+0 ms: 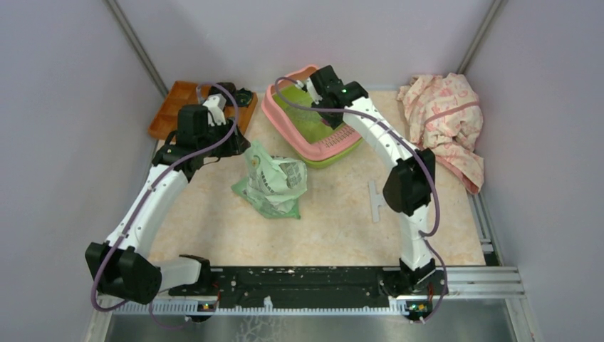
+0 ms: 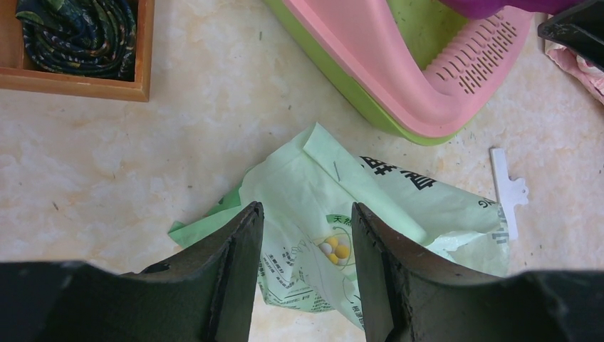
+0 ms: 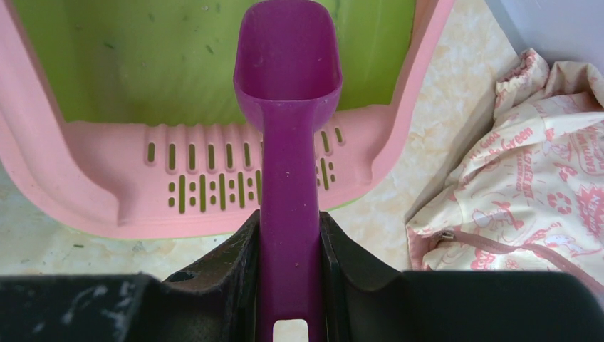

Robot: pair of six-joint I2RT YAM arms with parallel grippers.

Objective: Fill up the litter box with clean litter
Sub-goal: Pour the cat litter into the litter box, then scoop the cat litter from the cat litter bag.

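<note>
The litter box [image 1: 279, 121] stands at the back middle, its lime green basin [image 3: 178, 57] bare but for a few dark specks. Its pink slotted grate [image 3: 107, 182] is at the near end, and its rim [image 2: 377, 64] shows in the left wrist view. No litter granules show. My right gripper [image 1: 330, 117] [image 3: 288, 228] is shut on the handle of a purple scoop [image 3: 288, 71]. The scoop's empty bowl is over the basin, just past the grate. My left gripper [image 1: 238, 146] [image 2: 306, 214] is open and empty above a crumpled pale green printed bag [image 1: 274, 182] [image 2: 370, 206].
An orange-brown wooden tray [image 1: 171, 107] [image 2: 78, 89] holding a dark cloth [image 2: 78, 32] is at the back left. A pink-patterned cloth [image 1: 445, 121] [image 3: 527, 164] lies at the back right. A white plastic strip [image 1: 375, 201] [image 2: 509, 189] lies right of the bag. Walls close in on three sides.
</note>
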